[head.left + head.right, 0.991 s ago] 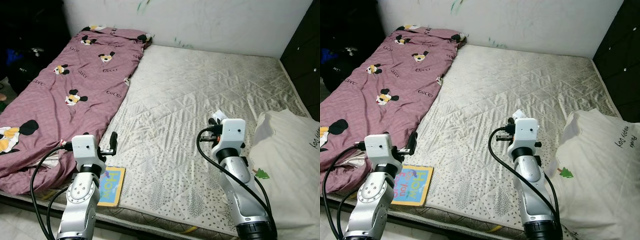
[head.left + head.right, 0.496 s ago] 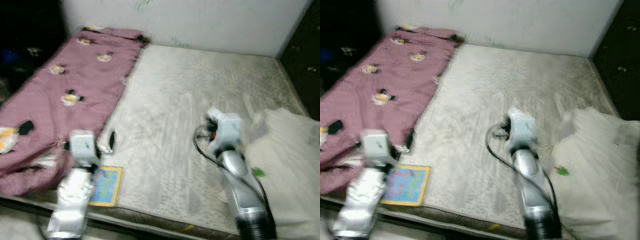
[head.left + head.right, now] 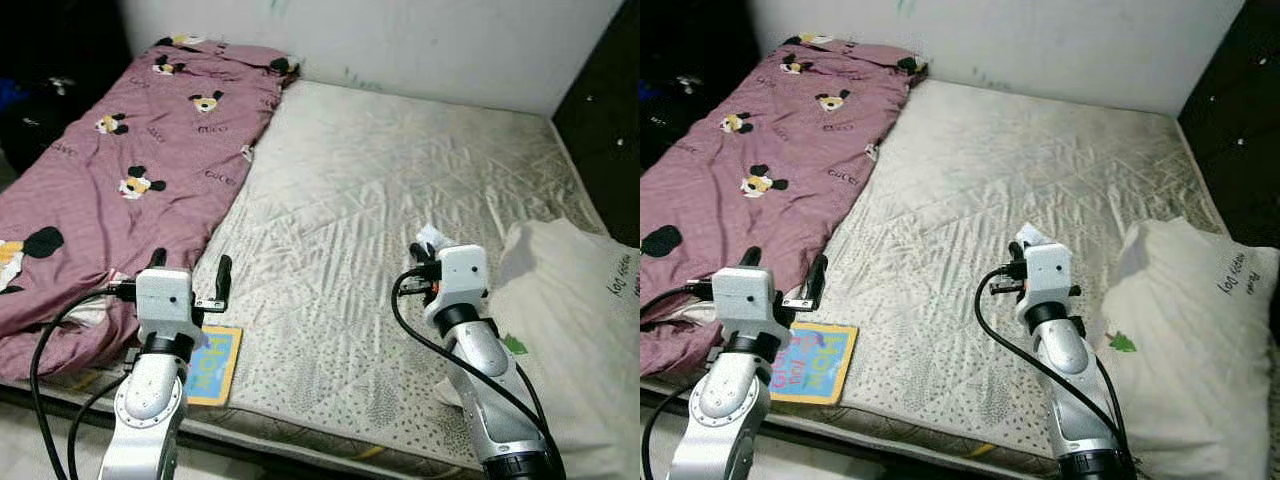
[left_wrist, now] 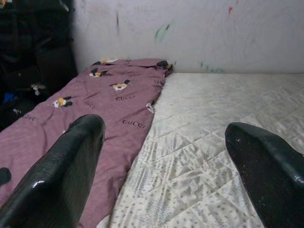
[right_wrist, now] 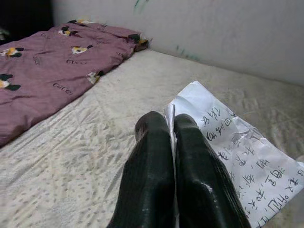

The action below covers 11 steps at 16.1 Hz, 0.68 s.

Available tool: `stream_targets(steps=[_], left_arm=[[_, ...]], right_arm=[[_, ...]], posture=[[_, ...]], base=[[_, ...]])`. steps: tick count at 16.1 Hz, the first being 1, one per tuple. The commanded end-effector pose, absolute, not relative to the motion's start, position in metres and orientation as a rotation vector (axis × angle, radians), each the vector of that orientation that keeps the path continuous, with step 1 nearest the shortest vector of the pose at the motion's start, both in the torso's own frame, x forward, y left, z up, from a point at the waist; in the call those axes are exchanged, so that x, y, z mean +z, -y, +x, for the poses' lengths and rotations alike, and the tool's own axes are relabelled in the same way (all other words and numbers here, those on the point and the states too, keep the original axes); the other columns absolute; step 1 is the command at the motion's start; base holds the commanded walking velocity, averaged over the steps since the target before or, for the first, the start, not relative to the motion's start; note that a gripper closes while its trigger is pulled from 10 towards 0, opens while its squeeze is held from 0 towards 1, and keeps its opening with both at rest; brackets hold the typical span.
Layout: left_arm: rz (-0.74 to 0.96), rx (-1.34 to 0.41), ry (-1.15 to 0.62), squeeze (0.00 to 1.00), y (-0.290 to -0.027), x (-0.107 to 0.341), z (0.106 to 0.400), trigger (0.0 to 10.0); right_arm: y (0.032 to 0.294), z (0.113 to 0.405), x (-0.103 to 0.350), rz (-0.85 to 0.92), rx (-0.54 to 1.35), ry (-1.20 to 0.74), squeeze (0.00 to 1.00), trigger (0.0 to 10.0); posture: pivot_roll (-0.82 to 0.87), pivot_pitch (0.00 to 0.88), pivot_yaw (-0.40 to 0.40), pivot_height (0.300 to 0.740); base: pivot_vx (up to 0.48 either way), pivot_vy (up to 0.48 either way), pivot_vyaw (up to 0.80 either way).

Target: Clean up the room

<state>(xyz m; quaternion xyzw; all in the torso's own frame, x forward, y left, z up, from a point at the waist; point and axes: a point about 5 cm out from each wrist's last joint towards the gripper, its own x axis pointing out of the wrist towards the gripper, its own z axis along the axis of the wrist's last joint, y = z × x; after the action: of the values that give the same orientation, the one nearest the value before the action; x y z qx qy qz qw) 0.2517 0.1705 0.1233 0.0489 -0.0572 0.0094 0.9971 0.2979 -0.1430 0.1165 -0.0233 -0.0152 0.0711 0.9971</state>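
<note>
Right gripper (image 5: 173, 124) is already pinched tight on the paper note (image 5: 232, 152), held above the mattress (image 3: 380, 200). Left gripper (image 4: 166, 156) hangs wide open, and the book (image 3: 215, 365) at the mattress's near edge lies right beside it, so that arm's closer.
</note>
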Motion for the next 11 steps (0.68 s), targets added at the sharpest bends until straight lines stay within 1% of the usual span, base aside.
stream_targets(steps=[1,3,5,6,11], left_arm=[[0.075,0.045,0.093,0.0,-0.175,0.1216,0.2482,10.0],[0.05,0.049,0.087,0.0,-0.1736,0.1221,0.25,10.0],[0.045,0.049,0.103,0.0,-0.1716,0.1276,0.2529,10.0],[0.02,0.058,0.095,0.0,-0.1725,0.1279,0.2531,10.0],[0.01,0.053,0.083,0.0,-0.1708,0.1278,0.2541,10.0]], right_arm=[[0.1477,0.2966,0.115,-0.028,0.123,0.016,0.0,10.0],[0.1438,0.2987,0.1145,-0.022,0.134,0.02,0.0,10.0],[0.1409,0.3,0.1154,-0.011,0.144,0.025,0.0,10.0],[0.1397,0.2996,0.1156,-0.009,0.15,0.026,0.0,10.0],[0.1384,0.2985,0.1152,-0.009,0.155,0.026,0.0,10.0]], posture=[[0.03,0.1,-0.044,0.74],[0.04,0.105,-0.045,0.74],[0.04,0.107,-0.045,0.74],[0.04,0.113,-0.041,0.74],[0.04,0.121,-0.038,0.74]], base=[[0.0,0.0,-0.8],[0.0,0.0,-0.8],[0.0,0.0,0.0],[0.0,0.259,0.0],[0.0,0.29,0.0]])
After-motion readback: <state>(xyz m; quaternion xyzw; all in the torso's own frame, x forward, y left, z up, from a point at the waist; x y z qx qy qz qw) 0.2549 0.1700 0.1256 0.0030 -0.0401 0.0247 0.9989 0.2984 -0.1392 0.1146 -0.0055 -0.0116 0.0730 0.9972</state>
